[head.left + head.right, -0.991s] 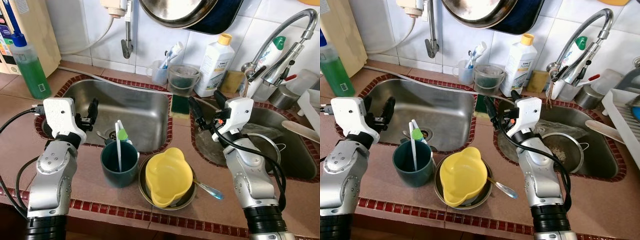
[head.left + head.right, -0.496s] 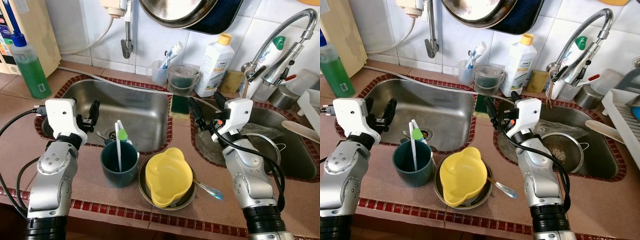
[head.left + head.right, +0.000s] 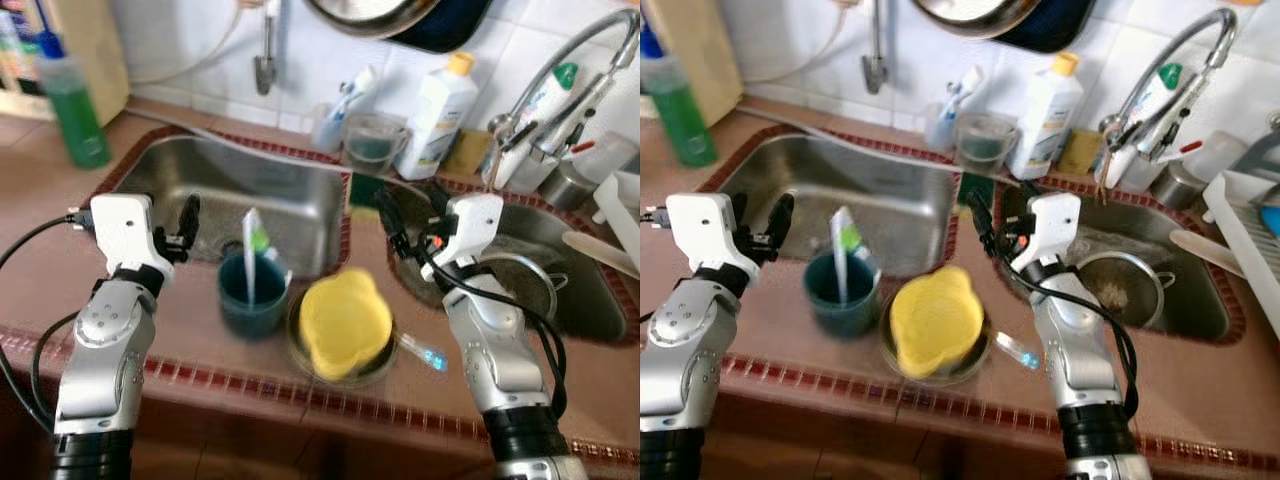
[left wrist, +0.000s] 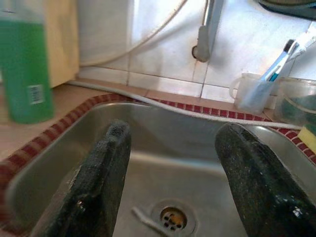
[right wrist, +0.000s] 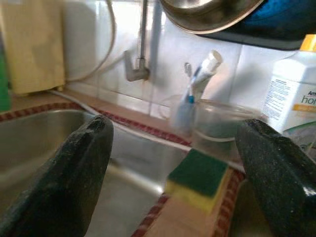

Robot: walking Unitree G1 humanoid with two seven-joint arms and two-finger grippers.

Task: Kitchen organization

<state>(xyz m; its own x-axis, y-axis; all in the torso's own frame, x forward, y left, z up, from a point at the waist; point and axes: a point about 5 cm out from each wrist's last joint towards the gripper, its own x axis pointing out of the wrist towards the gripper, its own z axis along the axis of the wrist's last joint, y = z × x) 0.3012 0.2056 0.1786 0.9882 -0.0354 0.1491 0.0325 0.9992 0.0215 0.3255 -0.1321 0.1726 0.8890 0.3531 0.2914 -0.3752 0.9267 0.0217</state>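
While the head views are blurred, they show a brown tiled surface [image 3: 40, 250] edged with dark red trim, holding two steel sinks below a white tiled wall. At the centre, on the strip before the left sink [image 3: 290, 205], stands a dark green cup [image 3: 250, 297] with a white stick upright in it. Just right of it sits a glossy yellow lobed bowl [image 3: 344, 322] nested in a round metal dish [image 3: 975, 362], a spoon [image 3: 428, 353] at its right edge. A green-and-yellow sponge [image 5: 200, 178] lies on the divider between the sinks. At left, the left gripper [image 4: 170, 173] hovers over the left sink, jaws wide apart, holding nothing. At centre right, the right gripper [image 5: 173, 187] hangs near the sponge, jaws likewise wide and empty.
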